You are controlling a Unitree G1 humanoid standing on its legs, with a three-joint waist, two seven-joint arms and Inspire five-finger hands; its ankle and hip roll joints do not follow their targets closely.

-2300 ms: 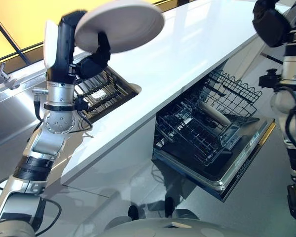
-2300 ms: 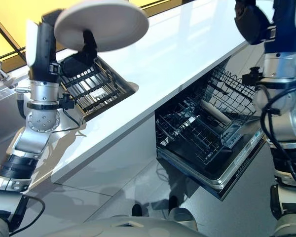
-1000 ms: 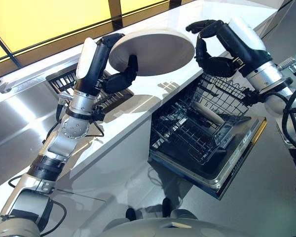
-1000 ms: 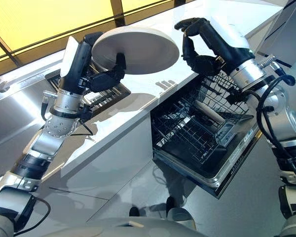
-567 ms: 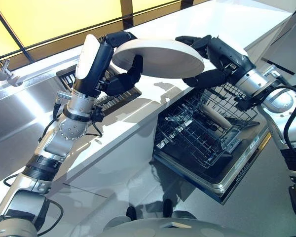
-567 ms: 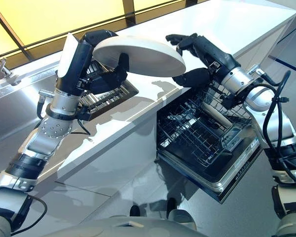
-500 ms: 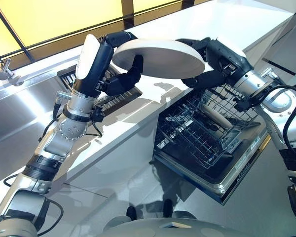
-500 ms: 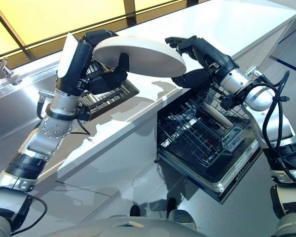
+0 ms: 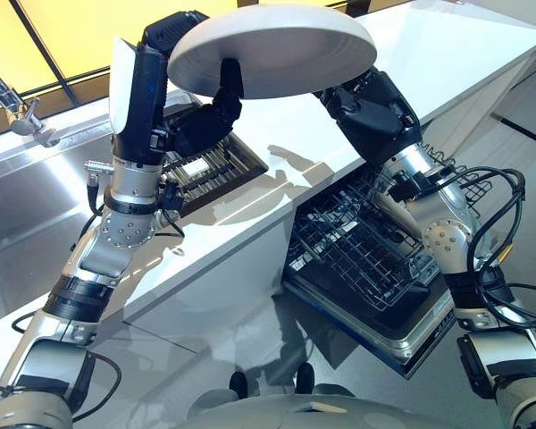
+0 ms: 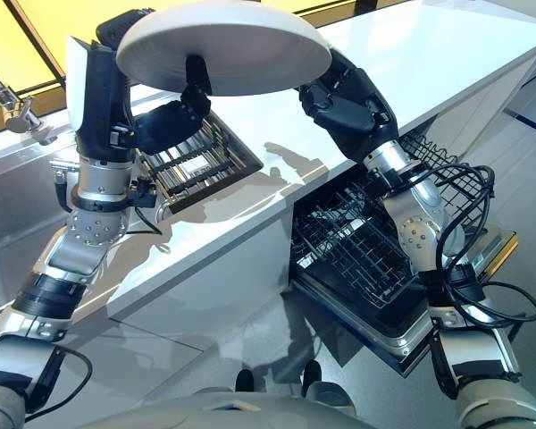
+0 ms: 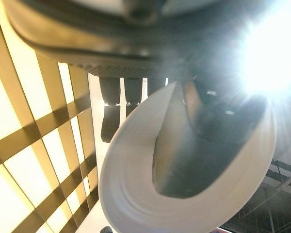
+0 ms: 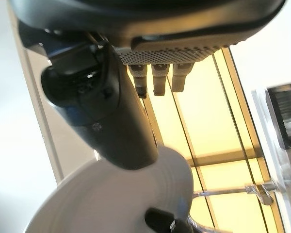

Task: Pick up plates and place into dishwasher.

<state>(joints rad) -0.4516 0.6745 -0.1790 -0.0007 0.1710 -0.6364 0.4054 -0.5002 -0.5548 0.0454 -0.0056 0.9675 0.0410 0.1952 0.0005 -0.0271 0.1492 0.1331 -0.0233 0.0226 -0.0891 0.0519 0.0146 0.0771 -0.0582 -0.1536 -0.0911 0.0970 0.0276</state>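
Note:
A white round plate [image 9: 277, 45] is held steeply tilted, high above the white counter [image 9: 447, 54]. My left hand [image 9: 205, 121] is shut on its left rim, fingers over the top and thumb [image 11: 184, 165] pressed to the underside. Below the plate's right rim, my right hand [image 9: 371, 112] is open. In the right wrist view its thumb [image 12: 116, 126] is near the plate [image 12: 111, 204] and its fingers point toward the window. The dishwasher stands open below the counter, with its dark wire rack [image 9: 339, 246] pulled out over the lowered door [image 9: 402, 335].
A black slatted drying rack [image 9: 210, 170] is set into the counter under the left hand. A steel sink [image 9: 27, 206] with a faucet [image 9: 18, 116] lies at the left. A window with yellow panes runs along the back. The floor in front of the dishwasher is grey.
A second ago the right hand was nearly shut and apart from the plate; it has come in and opened under the right rim. The plate is at about the same height, and the camera has shifted.

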